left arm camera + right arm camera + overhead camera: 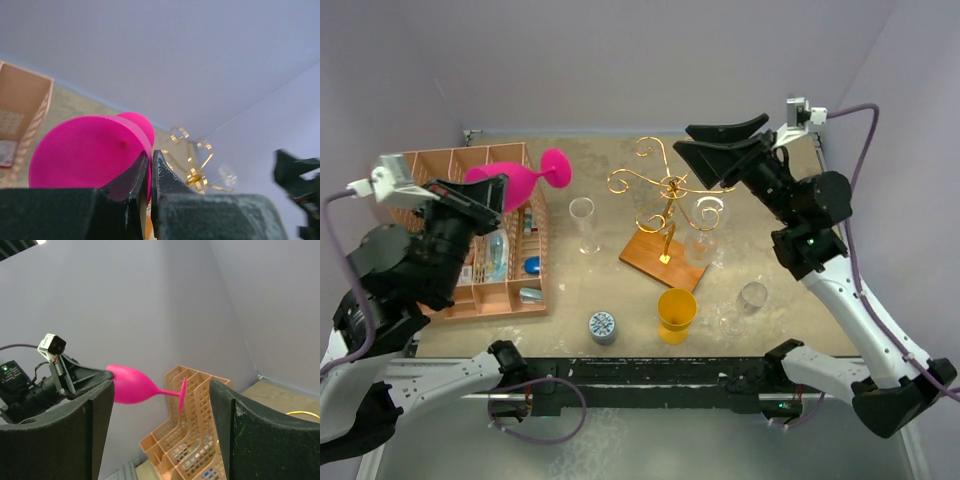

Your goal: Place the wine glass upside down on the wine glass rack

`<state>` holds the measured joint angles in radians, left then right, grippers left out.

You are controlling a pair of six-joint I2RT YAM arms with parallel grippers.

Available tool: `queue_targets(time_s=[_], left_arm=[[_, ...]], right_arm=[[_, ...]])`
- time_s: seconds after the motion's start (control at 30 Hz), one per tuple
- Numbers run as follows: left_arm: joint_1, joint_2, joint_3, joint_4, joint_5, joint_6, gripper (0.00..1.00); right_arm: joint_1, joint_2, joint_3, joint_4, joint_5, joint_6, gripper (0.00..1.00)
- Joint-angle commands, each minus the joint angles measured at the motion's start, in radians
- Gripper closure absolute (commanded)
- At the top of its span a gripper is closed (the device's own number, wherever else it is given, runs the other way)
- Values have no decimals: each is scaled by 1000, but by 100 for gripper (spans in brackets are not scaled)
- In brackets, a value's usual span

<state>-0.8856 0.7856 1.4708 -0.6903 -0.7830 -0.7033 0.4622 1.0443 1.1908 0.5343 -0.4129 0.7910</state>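
My left gripper [485, 195] is shut on the rim of a pink wine glass [515, 182], which it holds on its side above the orange basket with the foot pointing right toward the rack. In the left wrist view the jaws [150, 155] pinch the pink bowl's wall [85, 150]. The wine glass rack [665, 190], gold scrolled wire on a brown wooden base, stands mid-table; its arms [192, 167] show beyond the glass. My right gripper [683, 140] hangs open and empty above the rack's right side, facing the pink glass [132, 385].
An orange divided basket [510, 290] sits at the left under the pink glass. A tall clear glass [583, 225] stands left of the rack and a clear glass [705, 218] sits at its right arm. A yellow cup [676, 315], a clear wine glass [750, 300] and a small patterned jar [602, 327] stand near the front.
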Motion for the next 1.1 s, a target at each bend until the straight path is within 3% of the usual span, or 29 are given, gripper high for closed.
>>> queue_targets(time_s=[0.0, 0.47, 0.67, 1.07], left_arm=[[2, -49, -47, 401, 72, 85, 100], [2, 33, -159, 937, 258, 148, 100], [2, 83, -180, 1042, 283, 176, 100], [3, 117, -228, 1126, 375, 213, 100]], right_arm=[[85, 51, 52, 118, 142, 59, 22], [344, 262, 168, 221, 572, 234, 26], [398, 289, 171, 242, 704, 317, 30], [423, 362, 250, 207, 760, 498, 46]])
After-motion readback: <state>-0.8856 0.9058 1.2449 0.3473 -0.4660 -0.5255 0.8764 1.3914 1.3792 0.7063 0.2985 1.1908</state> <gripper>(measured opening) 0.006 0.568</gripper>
